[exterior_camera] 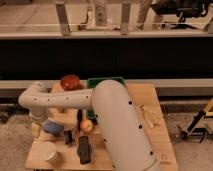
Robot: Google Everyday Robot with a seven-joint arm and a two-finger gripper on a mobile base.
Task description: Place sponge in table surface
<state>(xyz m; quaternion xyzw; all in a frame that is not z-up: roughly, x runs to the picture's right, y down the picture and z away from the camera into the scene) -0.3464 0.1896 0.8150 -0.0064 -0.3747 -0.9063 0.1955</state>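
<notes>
The table surface (155, 102) looks like matt, light-brown wood. The gripper (39, 122), near its left edge, belongs to an arm of smooth, slightly glossy white plastic.

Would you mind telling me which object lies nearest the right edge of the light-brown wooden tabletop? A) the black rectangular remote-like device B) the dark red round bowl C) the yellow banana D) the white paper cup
C: the yellow banana lies alone on the right side of the light-brown wooden tabletop, while the other three sit on the left, near where the arm's claw reaches down.
</notes>
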